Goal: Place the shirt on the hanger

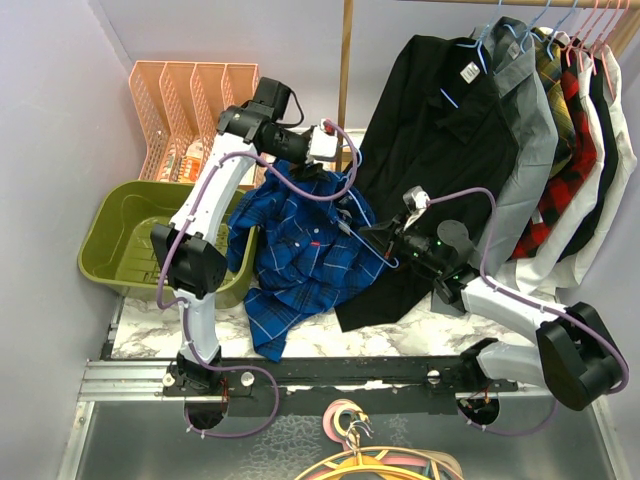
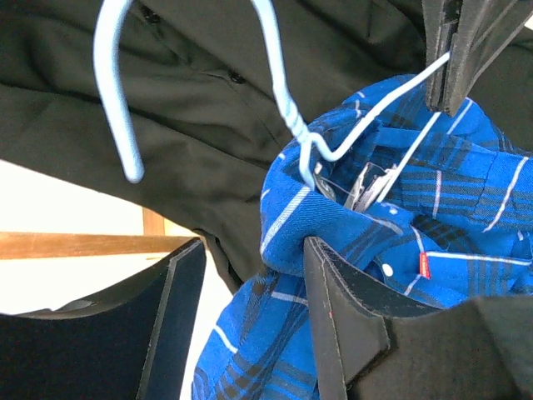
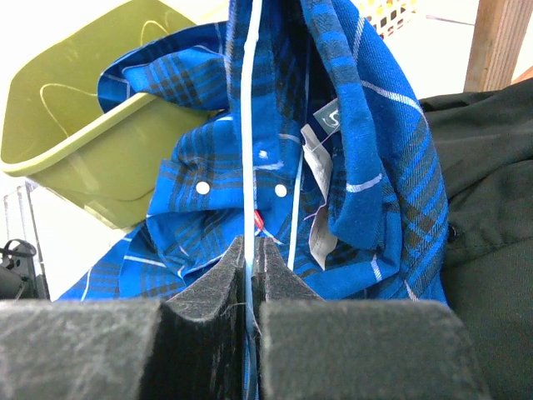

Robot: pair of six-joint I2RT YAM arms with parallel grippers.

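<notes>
The royal-blue plaid shirt (image 1: 300, 250) hangs bunched in mid-table, its lower part on the marble top. The light-blue wire hanger (image 2: 287, 117) runs into the collar, hook (image 2: 117, 92) sticking out above. My right gripper (image 3: 251, 250) is shut on a hanger wire (image 3: 250, 150) below the shirt's white snaps; it also shows in the top view (image 1: 368, 232) and the left wrist view (image 2: 454, 58). My left gripper (image 2: 250, 250) is open at the collar (image 2: 291, 225); blue fabric lies between its fingers, against the right finger (image 2: 333, 317). In the top view it sits above the shirt (image 1: 318, 165).
An olive-green bin (image 1: 120, 235) stands left of the shirt, with a pink file rack (image 1: 190, 105) behind it. A plain black shirt (image 1: 440, 130) and several other garments hang on a rail (image 1: 560, 90) at the right. Pink and yellow hangers (image 1: 370, 455) lie at the near edge.
</notes>
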